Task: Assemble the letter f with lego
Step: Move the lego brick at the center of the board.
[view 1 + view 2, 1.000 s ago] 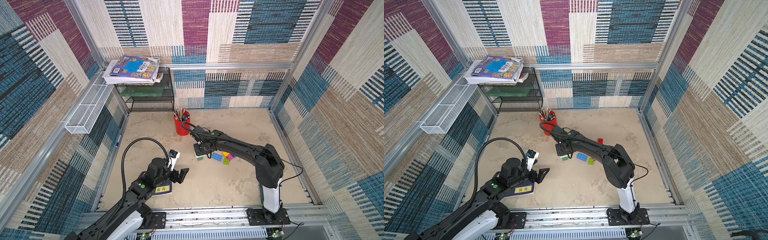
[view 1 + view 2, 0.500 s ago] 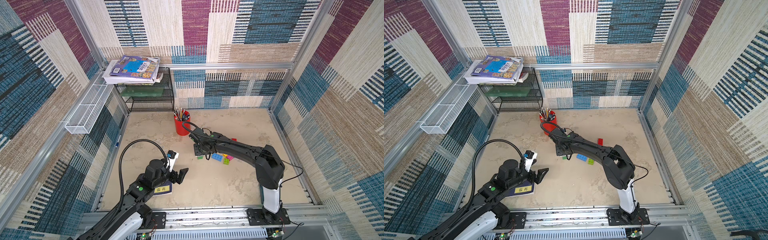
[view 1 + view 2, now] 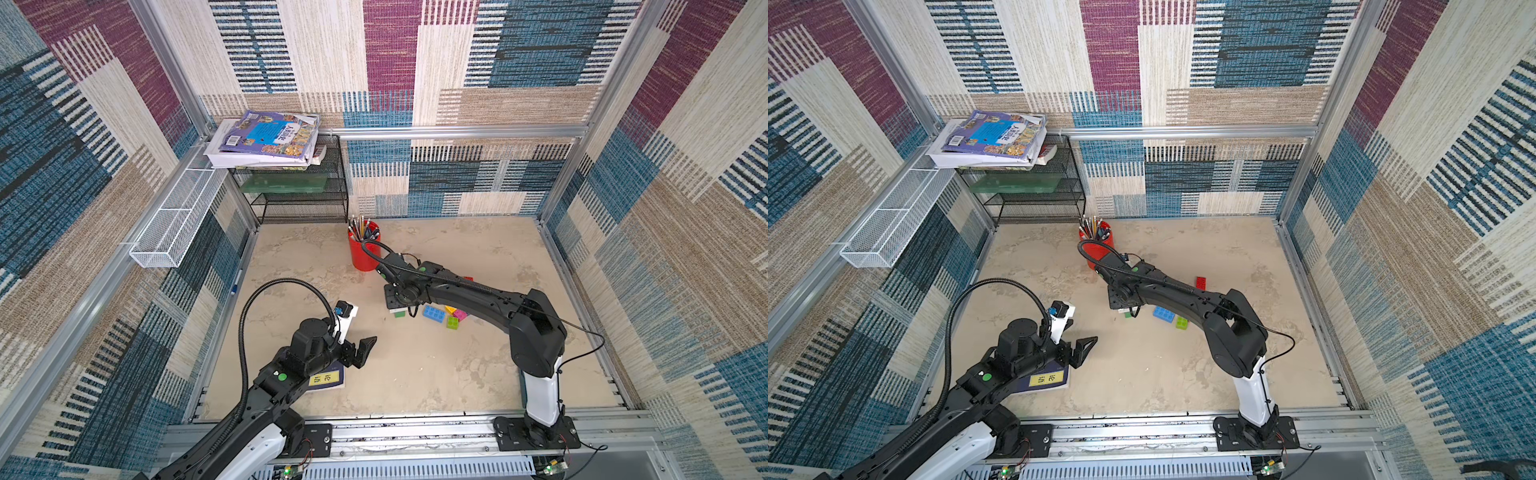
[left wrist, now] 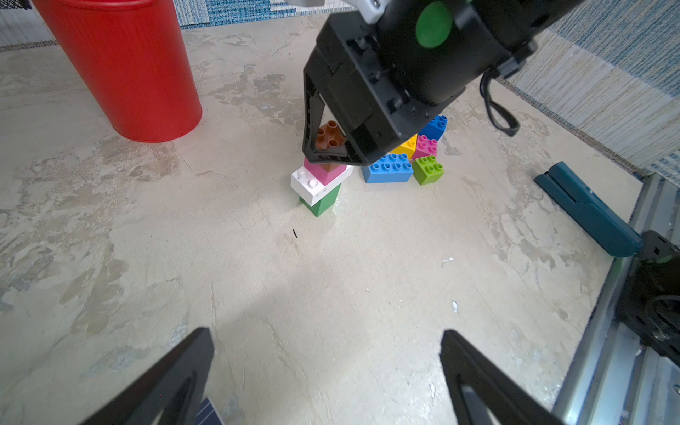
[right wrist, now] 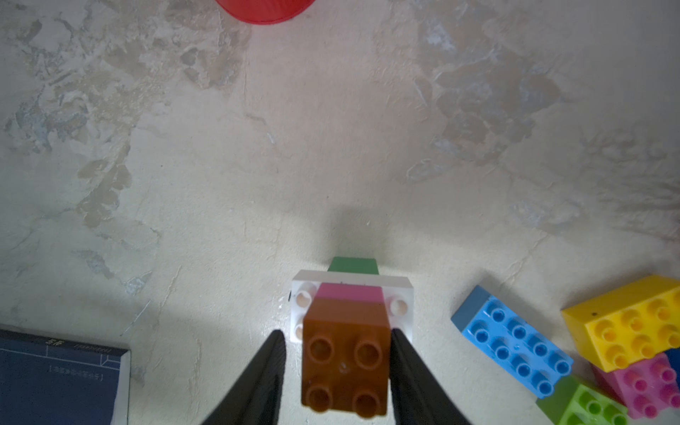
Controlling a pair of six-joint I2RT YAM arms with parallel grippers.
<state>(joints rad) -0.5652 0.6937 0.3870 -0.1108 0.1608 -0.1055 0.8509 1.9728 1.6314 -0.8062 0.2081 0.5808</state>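
Two grippers work over the pale, mottled table (image 4: pixel 331 276). Farthest left, the left gripper (image 4: pixel 325 342) hangs spread wide and empty, well apart from the lego.

Near the middle stands a narrow tower. A green brick (image 5: pixel 353 265) is the foot, a white oblong brick (image 5: pixel 368 280) lies crosswise on it, then comes a pink brick (image 5: pixel 347 294), with a brown brick (image 5: pixel 344 368) on top. The right gripper (image 5: pixel 336 333) straddles the brown brick, one finger at each flat side. The fingers stand just clear of it.

To the right lie loose pieces, bunched together: a blue oblong brick (image 5: pixel 515 338), a yellow brick (image 5: pixel 633 323), a second pink brick (image 5: pixel 644 386) and a lime brick (image 5: pixel 585 408). A red brick (image 3: pixel 1201 282) lies apart, beyond them.

The bricks look like hard, glossy moulded plastic, with round studs on top and smooth square walls. They are probably light, rigid and a little slick. The best hold is likely across two opposite side walls, below the studs. On its single square foot the tower probably tips easily, so any pressing should go straight down.
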